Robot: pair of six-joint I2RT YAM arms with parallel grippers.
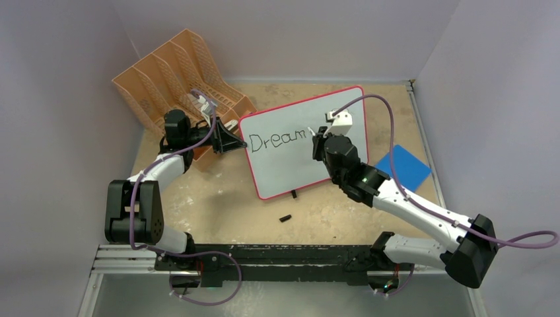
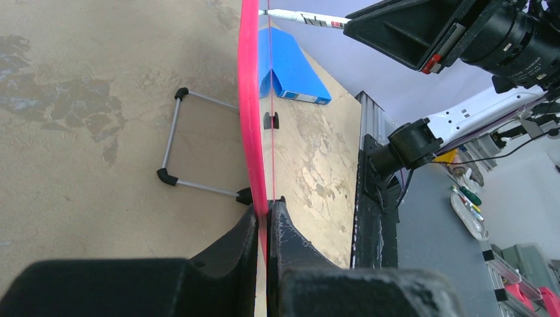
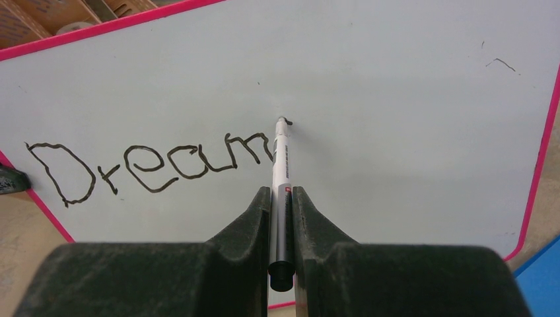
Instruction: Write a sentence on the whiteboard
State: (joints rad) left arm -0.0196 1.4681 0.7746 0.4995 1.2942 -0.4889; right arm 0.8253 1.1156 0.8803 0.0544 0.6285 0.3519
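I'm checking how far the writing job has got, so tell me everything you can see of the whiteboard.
The whiteboard is a white rectangle with rounded corners and a thin pink-red frame, a small black foot at its near edge and a wire stand behind. It sits askew on the tan table. "Dream" is written on it in black. The fingers of the left gripper pinch its left edge; a marker, clamped in the right gripper, touches its surface just after the m.

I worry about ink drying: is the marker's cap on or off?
Off: the slim white marker in the right claw shows its bare black tip touching the pink-framed white whiteboard, right after "Dream".
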